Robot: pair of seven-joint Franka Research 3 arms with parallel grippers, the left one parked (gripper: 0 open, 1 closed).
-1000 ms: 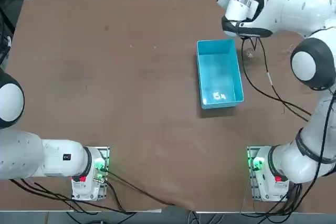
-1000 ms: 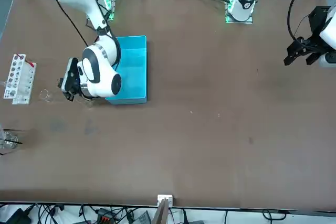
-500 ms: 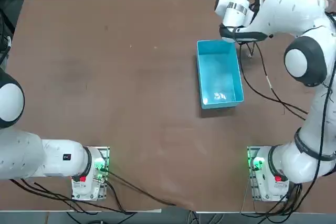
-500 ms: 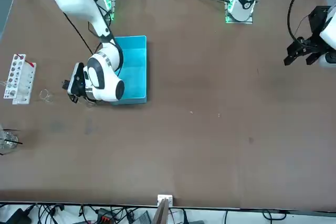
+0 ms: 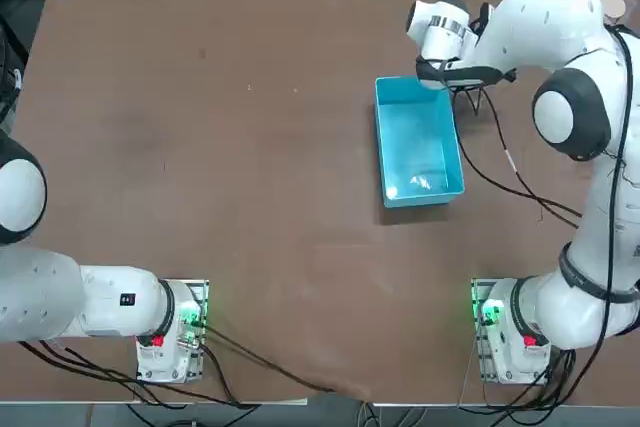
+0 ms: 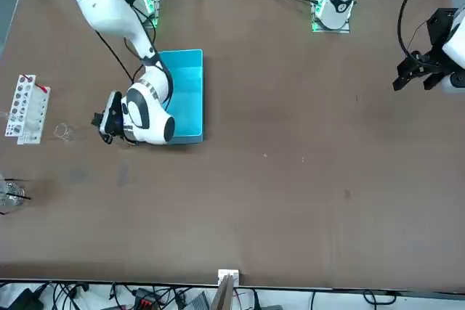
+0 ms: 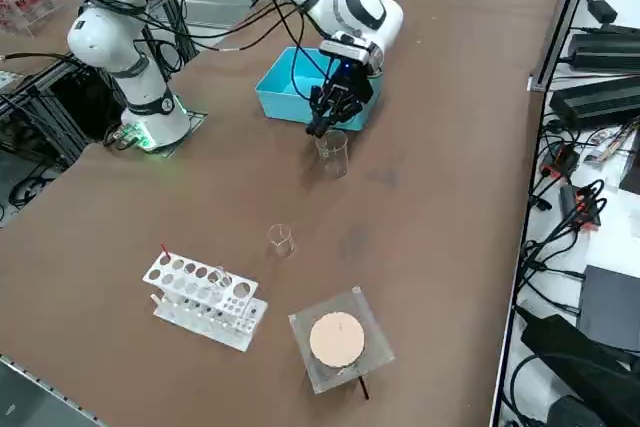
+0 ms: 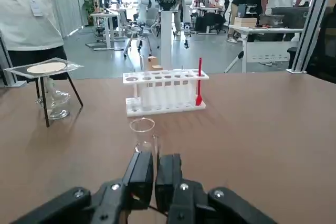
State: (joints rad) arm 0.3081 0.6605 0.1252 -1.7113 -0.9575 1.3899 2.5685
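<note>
Right claw (image 7: 318, 127) moved down; fingers pressed together, nothing seen between. Glass beaker (image 7: 333, 154) at its 5 o'clock, just apart on worktop. Likely light, slippery, fragile; pinch wall below rim gently.

Clear glass beaker (image 7: 333, 155), upright with its mouth up, standing on the brown table (image 7: 430, 197) (walls see-through, contents can't be made out). In the right side view it sits at 6 o'clock of the right gripper (image 7: 318, 127), just beside the fingertips, contact unclear. It is at about 5 o'clock of the blue bin (image 7: 285, 107), near its wall.
</note>
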